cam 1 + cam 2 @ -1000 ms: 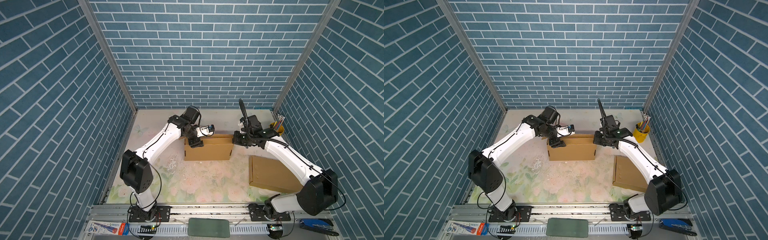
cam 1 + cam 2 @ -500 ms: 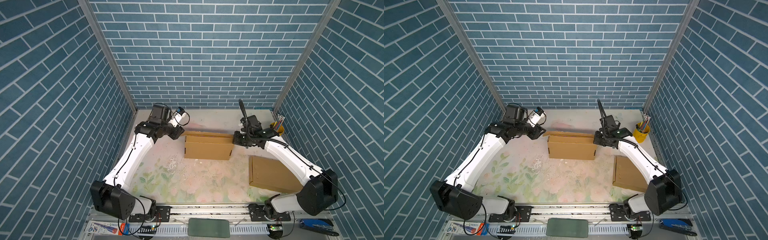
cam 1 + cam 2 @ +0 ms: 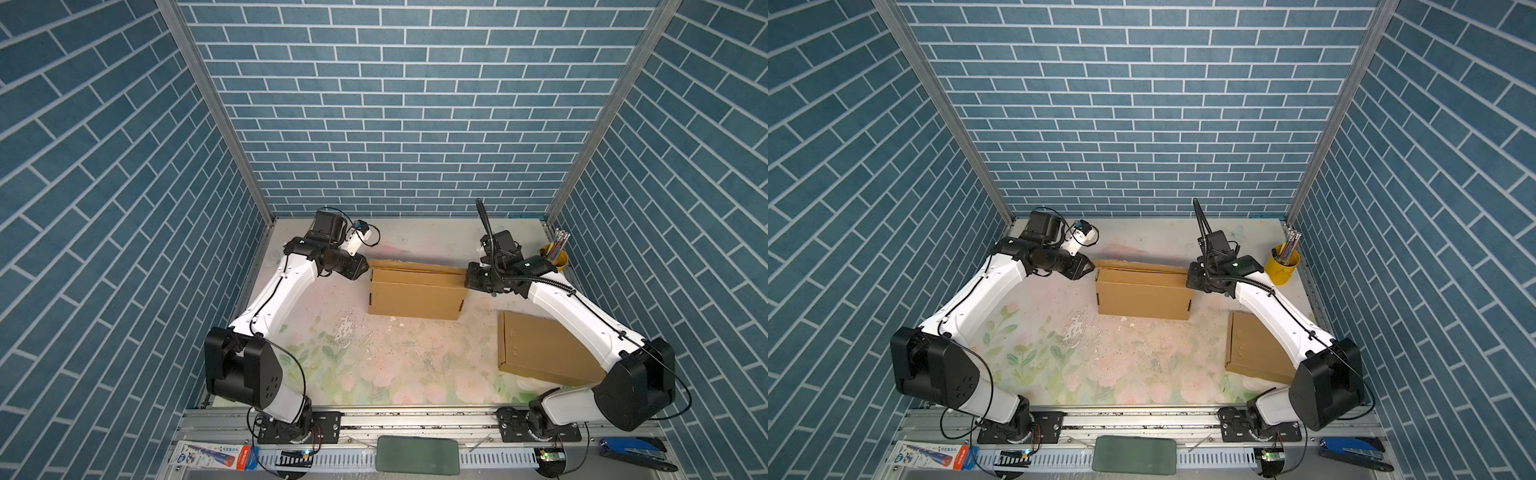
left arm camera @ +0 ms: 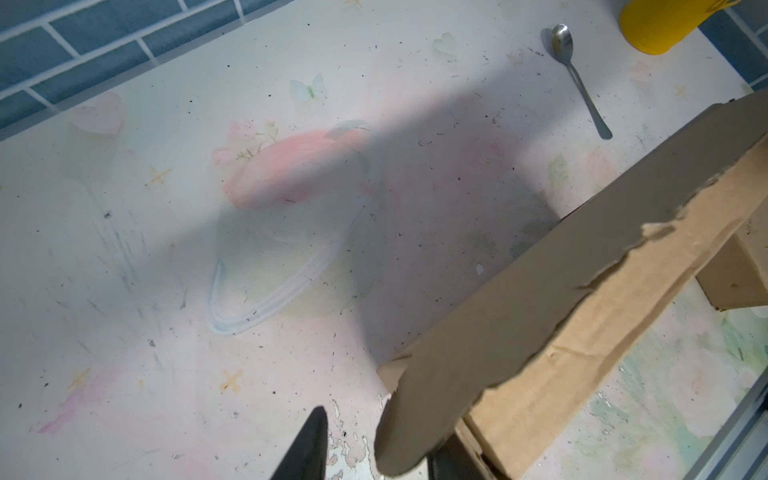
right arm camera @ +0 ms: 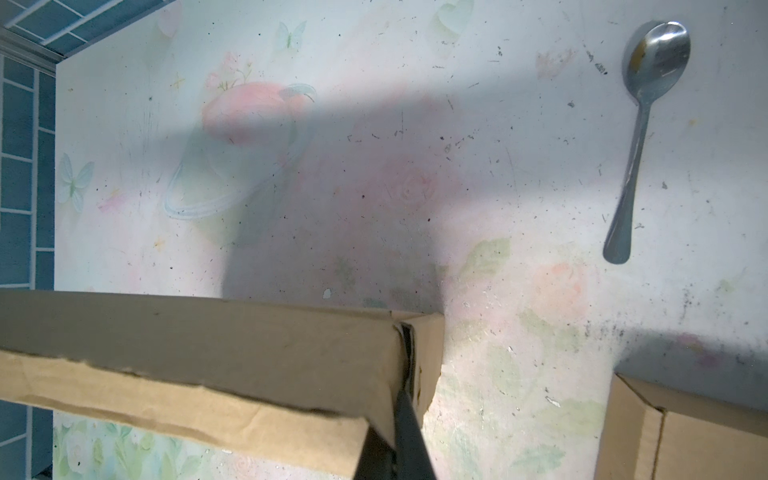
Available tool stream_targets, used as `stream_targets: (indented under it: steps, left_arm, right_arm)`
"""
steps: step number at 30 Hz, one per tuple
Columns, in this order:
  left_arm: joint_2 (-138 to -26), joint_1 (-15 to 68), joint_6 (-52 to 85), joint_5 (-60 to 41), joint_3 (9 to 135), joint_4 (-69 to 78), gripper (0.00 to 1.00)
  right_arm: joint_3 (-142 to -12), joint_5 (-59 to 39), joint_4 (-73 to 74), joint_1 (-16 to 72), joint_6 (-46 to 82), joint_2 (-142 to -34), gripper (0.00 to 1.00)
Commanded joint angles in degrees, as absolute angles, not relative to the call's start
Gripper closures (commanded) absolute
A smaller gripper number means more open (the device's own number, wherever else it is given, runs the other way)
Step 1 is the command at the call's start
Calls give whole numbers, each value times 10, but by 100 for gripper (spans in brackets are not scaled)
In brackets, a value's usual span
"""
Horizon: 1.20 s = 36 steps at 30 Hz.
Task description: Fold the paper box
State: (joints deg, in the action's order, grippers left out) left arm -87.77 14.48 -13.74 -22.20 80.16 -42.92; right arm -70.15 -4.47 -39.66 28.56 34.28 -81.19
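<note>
**Even overhead light; wrist cams soft up close**

Both top views are bright & evenly lit from above: no glare, only faint soft-edged shadows on the table point(image 3: 395, 365). Side walls splay hard toward the frame edges (wide lens). In both wrist views a broad grey shadow band crosses the tabletop beyond the paper box point(image 4: 582, 311). Its nearest flap end is out of focus in the left wrist view, while the tabletop farther off stays sharp. The spoon point(image 5: 638, 141) shows small bright highlights.

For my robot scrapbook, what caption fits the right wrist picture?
The right gripper pinches the paper box corner, a spoon lying on the flowery table.
</note>
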Motion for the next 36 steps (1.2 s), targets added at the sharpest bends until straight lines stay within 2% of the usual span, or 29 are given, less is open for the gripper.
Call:
stream_targets:
  steps: [1, 7, 13, 15, 16, 18, 22, 26, 32, 36]
  left_arm:
    - [-872, 142, -138, -248, 822, -440, 60]
    - [-883, 142, -142, -258, 831, -442, 70]
    - [-903, 142, -142, -268, 851, -465, 89]
    - [-903, 142, -140, -272, 854, -473, 90]
    - [-903, 142, -141, -272, 853, -475, 88]
    - [-901, 142, -144, -270, 848, -477, 77]
    - [-901, 142, -148, -252, 841, -469, 73]
    - [-916, 142, -149, -252, 855, -475, 78]
    - [-927, 142, -150, -253, 857, -473, 79]
    - [-927, 143, -140, -257, 866, -477, 91]
  right_arm:
    - [-695, -36, -486, 292, 361, -835, 100]
    - [-701, -36, -489, 294, 360, -838, 100]
    - [-699, -33, -489, 295, 360, -838, 100]
    - [-698, -34, -488, 296, 360, -838, 100]
    - [-697, -34, -486, 296, 360, -838, 100]
    - [-697, -34, -487, 296, 361, -837, 100]
    - [-698, -34, -486, 297, 359, -839, 100]
    - [-697, -33, -488, 297, 359, -838, 100]
    - [-693, -32, -485, 298, 362, -836, 100]
    - [-694, -30, -486, 300, 363, -834, 100]
